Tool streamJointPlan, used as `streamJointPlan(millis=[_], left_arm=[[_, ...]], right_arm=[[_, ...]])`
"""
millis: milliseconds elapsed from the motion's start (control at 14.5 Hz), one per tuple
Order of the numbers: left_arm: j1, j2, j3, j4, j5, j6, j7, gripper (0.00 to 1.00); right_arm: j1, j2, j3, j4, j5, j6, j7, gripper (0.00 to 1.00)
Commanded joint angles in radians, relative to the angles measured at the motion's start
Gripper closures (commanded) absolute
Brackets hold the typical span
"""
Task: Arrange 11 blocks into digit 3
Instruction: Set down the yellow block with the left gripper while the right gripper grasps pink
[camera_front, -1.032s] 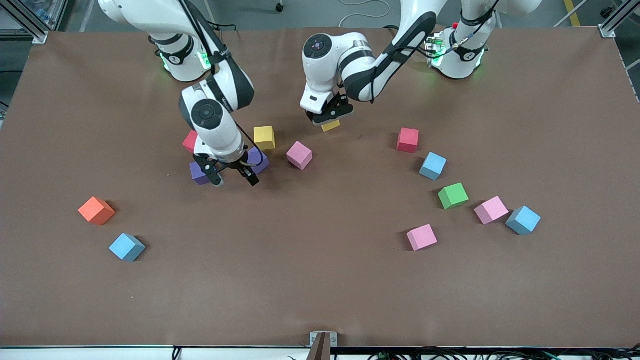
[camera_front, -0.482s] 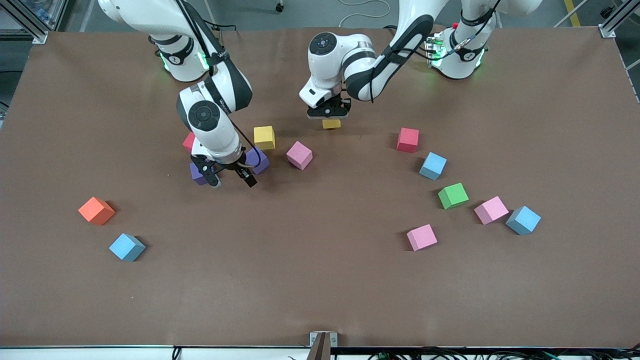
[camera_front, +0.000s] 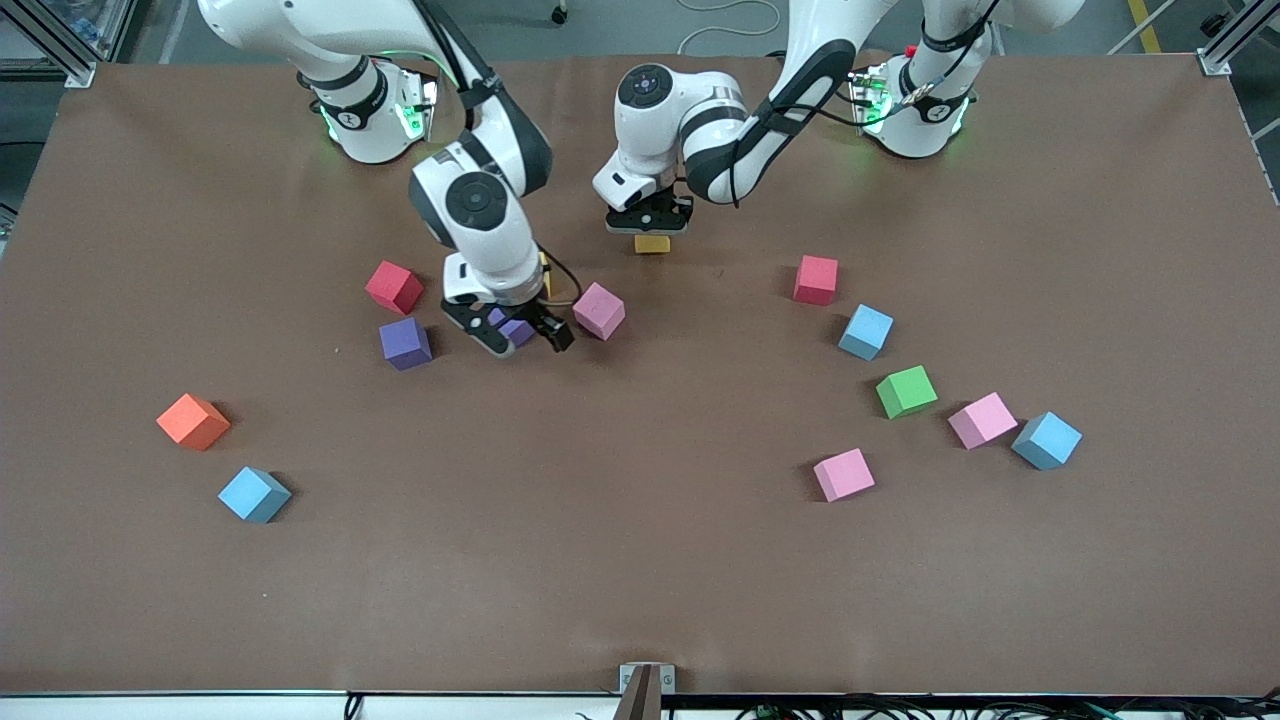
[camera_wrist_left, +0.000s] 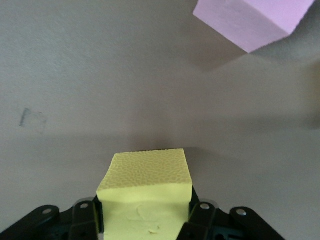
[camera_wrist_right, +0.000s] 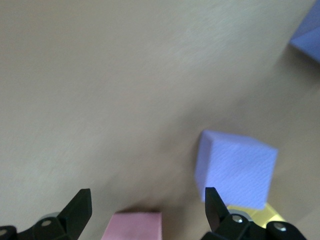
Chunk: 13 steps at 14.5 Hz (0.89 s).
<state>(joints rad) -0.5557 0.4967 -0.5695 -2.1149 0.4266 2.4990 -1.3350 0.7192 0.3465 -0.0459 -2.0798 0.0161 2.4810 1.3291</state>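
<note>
My left gripper (camera_front: 651, 232) is shut on a yellow block (camera_front: 652, 244), held over the table between the two arms' bases; in the left wrist view the yellow block (camera_wrist_left: 145, 185) fills the jaws. My right gripper (camera_front: 525, 342) is open and holds nothing, low over a purple block (camera_front: 515, 326) beside a pink block (camera_front: 599, 310). The right wrist view shows the open gripper (camera_wrist_right: 147, 210), the pink block (camera_wrist_right: 132, 227), the purple block (camera_wrist_right: 235, 167) and a yellow corner (camera_wrist_right: 267, 212). A red block (camera_front: 394, 287) and another purple block (camera_front: 405, 343) lie toward the right arm's end.
Toward the left arm's end lie a red cube (camera_front: 816, 279), a light blue cube (camera_front: 866, 331), a green cube (camera_front: 906, 391), two pink cubes (camera_front: 982, 419) (camera_front: 843, 474) and a blue cube (camera_front: 1046, 440). An orange cube (camera_front: 193, 421) and a blue cube (camera_front: 254, 494) sit toward the right arm's end.
My right gripper has swung from over the red and purple blocks toward the pink block, uncovering them and hiding the loose yellow block. My left gripper turned slightly with its yellow block.
</note>
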Motion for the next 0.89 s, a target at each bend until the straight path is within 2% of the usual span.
streamJointPlan(millis=[0, 344, 413, 550, 688, 826], left_arm=[[0.002, 0.019, -0.001, -0.008, 0.035, 0.044, -0.006, 0.63], [0.005, 0.029, 0.0, -0.01, 0.037, 0.044, -0.006, 0.61], [0.007, 0.031, 0.0, -0.011, 0.037, 0.044, -0.004, 0.57], [0.007, 0.031, 0.002, -0.013, 0.04, 0.044, -0.004, 0.42], [0.008, 0.029, 0.002, -0.014, 0.055, 0.044, -0.003, 0.03], [0.01, 0.026, 0.002, -0.016, 0.081, 0.04, -0.003, 0.0]], right_arm=[[0.014, 0.032, -0.005, 0.043, 0.002, -0.011, -0.021, 0.0], [0.017, 0.034, -0.005, 0.046, 0.002, -0.011, -0.021, 0.0], [0.017, 0.034, -0.005, 0.047, 0.004, -0.011, -0.019, 0.0], [0.017, 0.043, -0.003, 0.05, 0.04, -0.013, -0.018, 0.0], [0.02, 0.063, -0.003, 0.066, 0.14, -0.013, -0.021, 0.0], [0.023, 0.083, 0.006, 0.072, 0.177, -0.013, -0.021, 0.0]])
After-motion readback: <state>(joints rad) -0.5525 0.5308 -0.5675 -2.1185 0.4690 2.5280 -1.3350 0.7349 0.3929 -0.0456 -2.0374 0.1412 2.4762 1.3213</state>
